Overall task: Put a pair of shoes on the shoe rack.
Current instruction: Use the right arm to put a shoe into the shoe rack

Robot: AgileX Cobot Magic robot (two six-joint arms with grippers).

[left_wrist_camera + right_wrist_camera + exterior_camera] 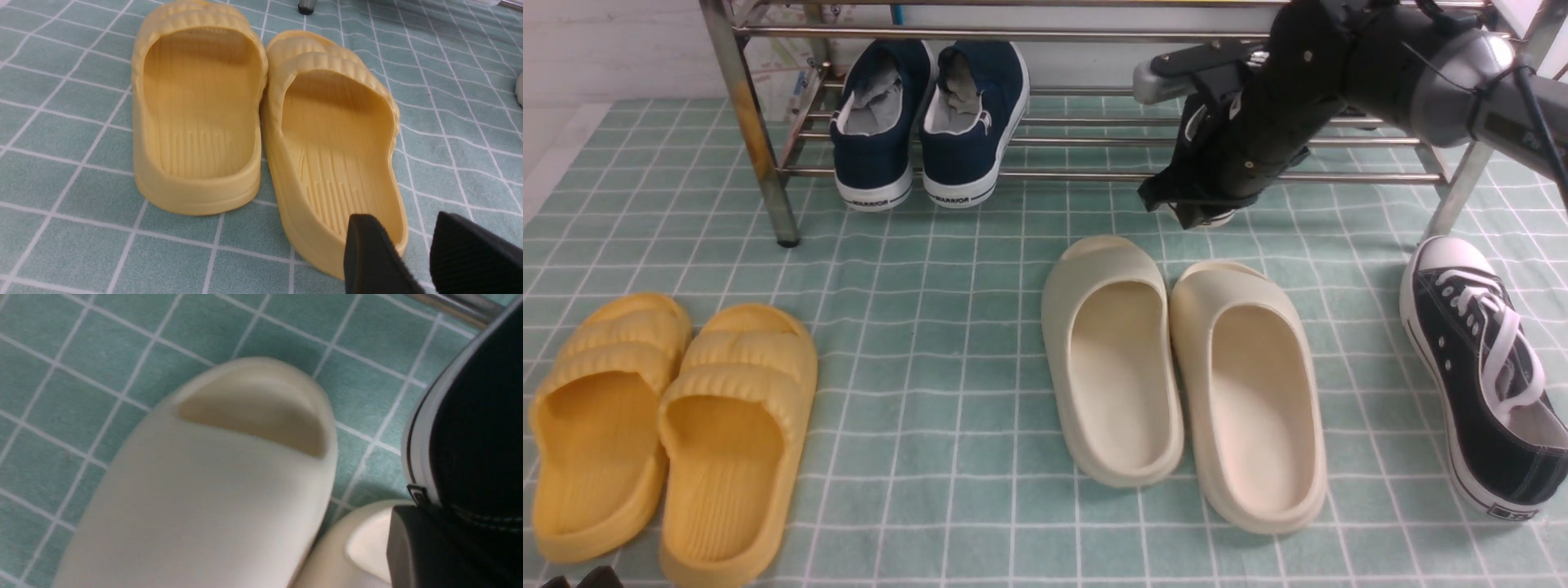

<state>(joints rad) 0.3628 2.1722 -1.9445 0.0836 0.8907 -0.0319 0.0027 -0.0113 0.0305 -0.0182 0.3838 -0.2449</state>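
So that one black canvas sneaker can rest on the chrome rack, the right gripper grips its heel.

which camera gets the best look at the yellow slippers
The left wrist view: it shows both yellow slippers close up, with ribbed insoles and nothing but a gripper near one heel. The front view shows both too, smaller and cut slightly by the bottom edge. The right wrist view doesn't show them.

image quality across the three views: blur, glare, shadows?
Right wrist view: nearest cream slide looks soft, black sneaker nearly featureless dark. Front view: bright glints on rack bars. Left wrist view: yellow slides fairly sharp, insides shaded.
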